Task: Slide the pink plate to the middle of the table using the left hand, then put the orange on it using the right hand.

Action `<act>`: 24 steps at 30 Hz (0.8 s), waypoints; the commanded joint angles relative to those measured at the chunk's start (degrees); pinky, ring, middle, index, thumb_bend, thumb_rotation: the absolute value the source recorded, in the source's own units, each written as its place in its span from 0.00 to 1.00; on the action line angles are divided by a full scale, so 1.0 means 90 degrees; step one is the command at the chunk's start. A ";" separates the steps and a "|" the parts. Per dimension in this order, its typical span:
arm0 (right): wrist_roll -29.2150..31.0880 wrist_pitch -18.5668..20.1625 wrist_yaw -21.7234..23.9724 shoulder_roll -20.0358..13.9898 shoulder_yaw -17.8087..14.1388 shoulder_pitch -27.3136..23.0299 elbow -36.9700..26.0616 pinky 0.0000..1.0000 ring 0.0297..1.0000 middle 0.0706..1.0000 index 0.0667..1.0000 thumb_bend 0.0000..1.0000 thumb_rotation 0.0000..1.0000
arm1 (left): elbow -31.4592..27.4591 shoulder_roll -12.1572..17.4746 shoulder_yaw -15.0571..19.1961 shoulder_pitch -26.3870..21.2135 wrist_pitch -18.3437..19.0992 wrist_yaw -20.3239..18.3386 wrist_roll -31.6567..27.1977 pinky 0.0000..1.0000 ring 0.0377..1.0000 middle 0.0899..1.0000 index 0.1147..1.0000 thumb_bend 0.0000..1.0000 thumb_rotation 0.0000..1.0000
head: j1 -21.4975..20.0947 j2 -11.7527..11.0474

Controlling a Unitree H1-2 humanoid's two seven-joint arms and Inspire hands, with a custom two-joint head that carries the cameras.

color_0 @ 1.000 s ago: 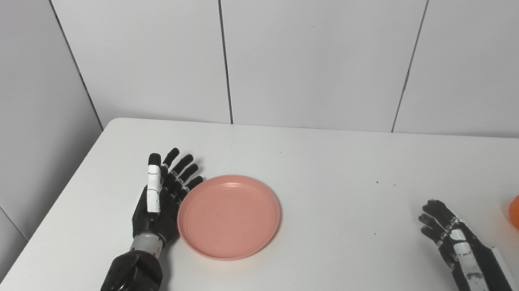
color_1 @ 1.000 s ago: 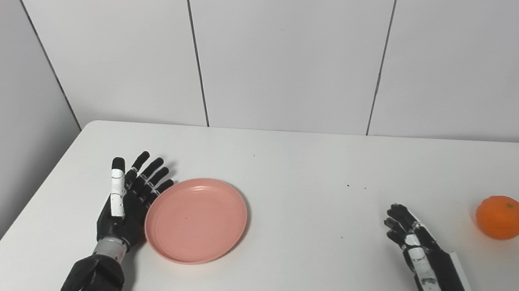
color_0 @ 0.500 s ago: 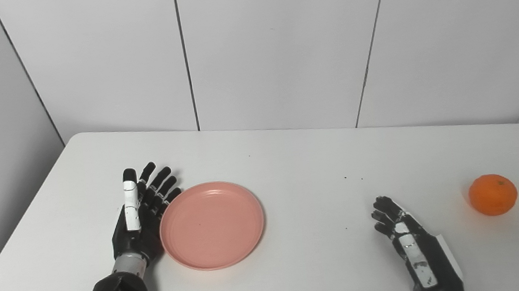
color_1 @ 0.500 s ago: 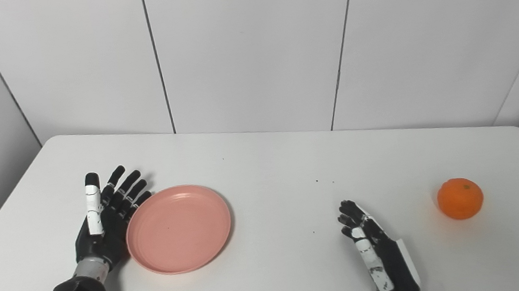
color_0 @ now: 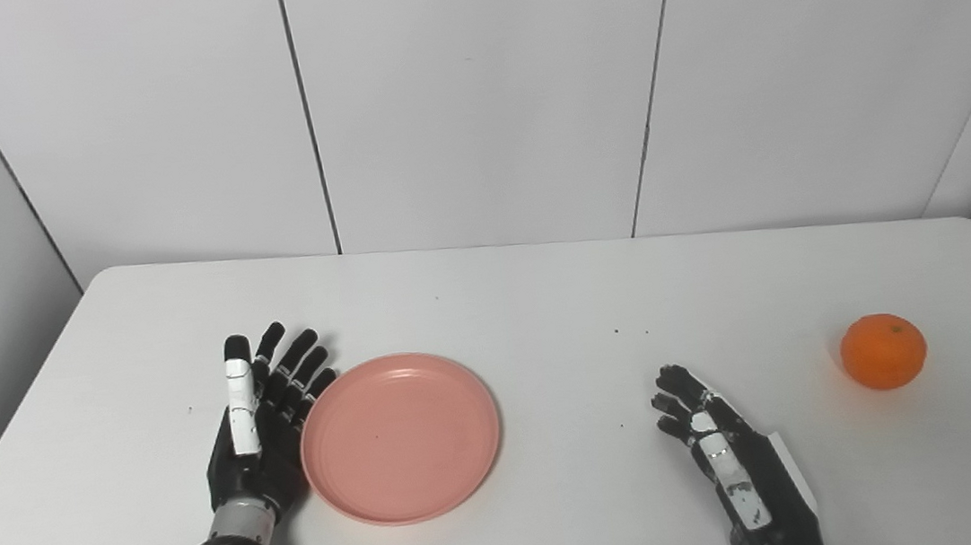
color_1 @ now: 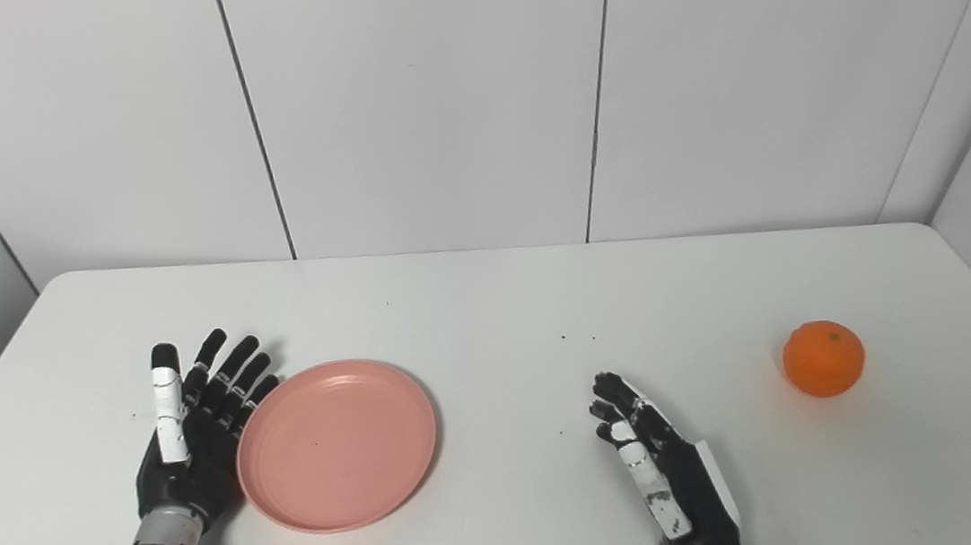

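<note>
The left robot hand point(color_0: 259, 423) is seen flat and upright at the far left, fingers spread and extended, nothing held; its palm edge is set against the left rim of the pink plate point(color_0: 401, 437), touching or very nearly so. The plate is found left of the tabletop point(color_0: 543, 302) centre, lying flat and empty. Judged from this, the slide is the step in hand and is not yet finished: a good stretch of bare surface is left between the plate and the middle. For the push to go well, the hand should be kept low and square to the rim, contact held at the rim's midline so the plate is not spun, and a slow steady sweep rightward should be used; the plate looks light and smooth, so overshoot or skidding is likely if it is shoved. The push should be stopped short of the right robot hand point(color_0: 730, 454), which is seen resting low near the front edge right of centre, fingers loosely apart and empty. The orange point(color_0: 883, 352) is found well apart at the far right, untouched, sitting on the tabletop; being round, it may roll if nudged during the later pick.
</note>
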 commanded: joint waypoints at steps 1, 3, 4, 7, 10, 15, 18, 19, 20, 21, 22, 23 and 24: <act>0.0008 0.0183 0.0004 0.0107 0.0108 0.0128 0.0130 0.87 0.87 0.88 0.84 0.88 0.83 | -0.0123 -0.0088 -0.0104 0.0035 0.0238 0.0079 0.0061 0.84 0.88 0.84 0.92 0.87 0.82 | -0.0031 0.0017; 0.0000 0.0236 -0.0001 0.0121 0.0114 0.0123 0.0099 0.88 0.87 0.88 0.84 0.88 0.83 | -0.0173 -0.0138 -0.0145 0.0042 0.0259 0.0109 0.0067 0.84 0.88 0.85 0.93 0.87 0.83 | -0.0074 0.0042; -0.0001 0.0257 -0.0002 0.0129 0.0117 0.0120 0.0084 0.88 0.87 0.88 0.84 0.88 0.83 | -0.0174 -0.0176 -0.0161 0.0051 0.0233 0.0121 0.0082 0.85 0.88 0.86 0.93 0.87 0.83 | -0.0074 0.0042; -0.0022 0.0335 -0.0025 0.0167 0.0127 0.0104 0.0037 0.88 0.86 0.87 0.83 0.88 0.83 | -0.0190 -0.0280 -0.0182 0.0093 0.0169 0.0151 0.0107 0.87 0.90 0.85 0.94 0.86 0.83 | -0.0198 0.0077; -0.0073 0.0369 -0.0070 0.0202 0.0146 0.0097 0.0043 0.87 0.86 0.87 0.83 0.88 0.83 | -0.0269 -0.0388 -0.0199 0.0157 0.0182 0.0227 0.0156 0.87 0.90 0.84 0.94 0.85 0.83 | -0.0368 0.0035; -0.0109 0.0456 -0.0129 0.0239 0.0217 0.0112 0.0024 0.88 0.87 0.88 0.83 0.88 0.84 | -0.0295 -0.0505 -0.0259 0.0237 0.0145 0.0197 0.0159 0.89 0.91 0.84 0.95 0.83 0.84 | -0.0490 0.0012; -0.0164 0.0480 -0.0172 0.0252 0.0257 0.0118 0.0041 0.89 0.86 0.87 0.83 0.87 0.84 | -0.0323 -0.0594 -0.0331 0.0263 0.0154 0.0230 0.0219 0.85 0.90 0.84 0.94 0.84 0.83 | -0.0588 -0.0027; -0.0165 0.0474 -0.0179 0.0260 0.0273 0.0119 0.0048 0.89 0.86 0.87 0.83 0.87 0.84 | -0.0327 -0.0613 -0.0352 0.0270 0.0161 0.0222 0.0231 0.85 0.89 0.84 0.94 0.84 0.83 | -0.0621 -0.0050; -0.0163 0.0467 -0.0183 0.0265 0.0283 0.0120 0.0053 0.89 0.86 0.87 0.83 0.88 0.84 | -0.0328 -0.0619 -0.0361 0.0274 0.0166 0.0213 0.0237 0.85 0.89 0.84 0.94 0.84 0.83 | -0.0630 -0.0055; -0.0162 0.0438 -0.0190 0.0283 0.0295 0.0121 0.0074 0.89 0.86 0.87 0.83 0.88 0.84 | -0.0322 -0.0621 -0.0384 0.0285 0.0158 0.0182 0.0239 0.86 0.90 0.84 0.94 0.84 0.83 | -0.0691 -0.0088; -0.0162 0.0416 -0.0197 0.0294 0.0304 0.0121 0.0089 0.89 0.86 0.87 0.83 0.88 0.84 | -0.0317 -0.0619 -0.0401 0.0292 0.0149 0.0161 0.0238 0.87 0.90 0.85 0.95 0.83 0.84 | -0.0701 -0.0091; -0.0194 0.0396 -0.0213 0.0304 0.0324 0.0120 0.0109 0.89 0.86 0.87 0.83 0.88 0.84 | -0.0314 -0.0614 -0.0420 0.0302 0.0143 0.0138 0.0230 0.87 0.90 0.85 0.95 0.83 0.84 | -0.0781 -0.0110; -0.0216 0.0383 -0.0226 0.0309 0.0339 0.0118 0.0121 0.89 0.86 0.87 0.83 0.88 0.85 | -0.0312 -0.0609 -0.0435 0.0310 0.0137 0.0127 0.0222 0.88 0.91 0.85 0.96 0.83 0.84 | -0.0781 -0.0110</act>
